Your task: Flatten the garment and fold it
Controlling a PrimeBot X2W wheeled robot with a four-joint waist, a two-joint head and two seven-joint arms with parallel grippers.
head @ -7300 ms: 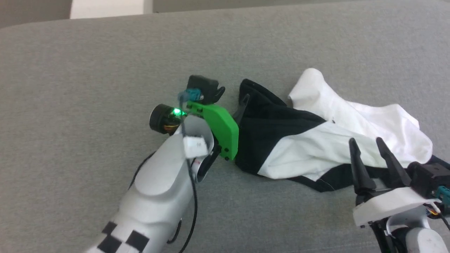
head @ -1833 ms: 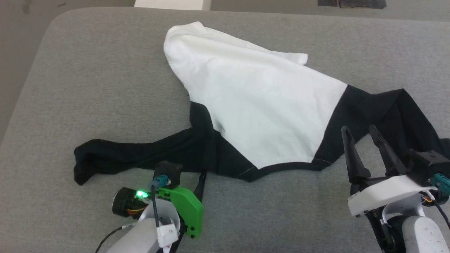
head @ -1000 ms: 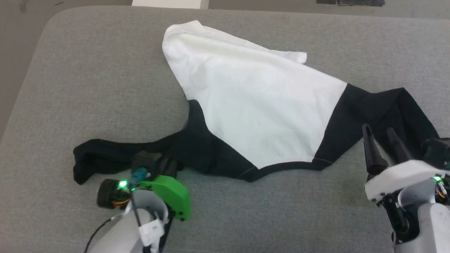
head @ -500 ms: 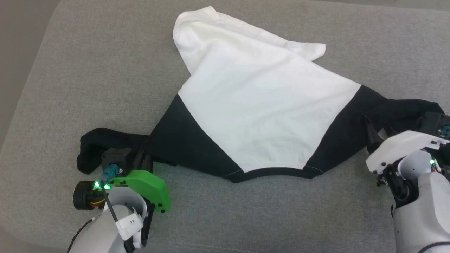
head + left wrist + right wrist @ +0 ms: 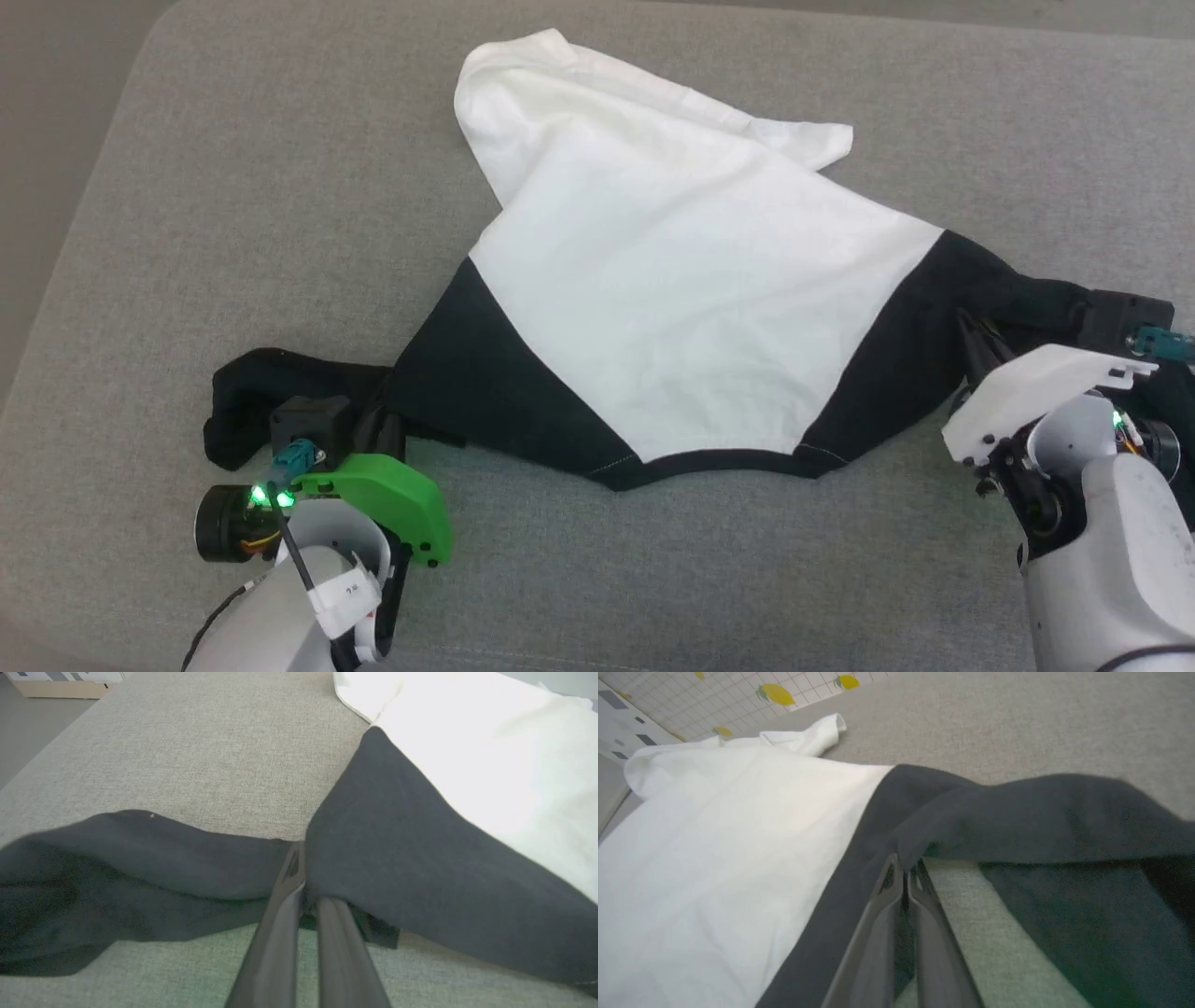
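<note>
Both grips are on now. The left gripper (image 5: 381,427) at 8 o'clock is pinched shut on black shoulder cloth. The right gripper (image 5: 973,343) at 4 o'clock is clamped likewise; a second ago it hung open short of the sleeve. The garment (image 5: 672,280) lies on the grey cushion (image 5: 233,187), and its left shoulder now fans flat. The far hem at 12 o'clock is rumpled, so flattening looks unfinished.

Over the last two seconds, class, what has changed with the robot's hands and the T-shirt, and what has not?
Both hands moved forward onto the T-shirt and closed. The left hand now grips black cloth beside the left sleeve, and the right hand grips black cloth at the right shoulder. The left black shoulder has been drawn out flatter. The white body stays spread on the grey surface, its far end bunched.
</note>
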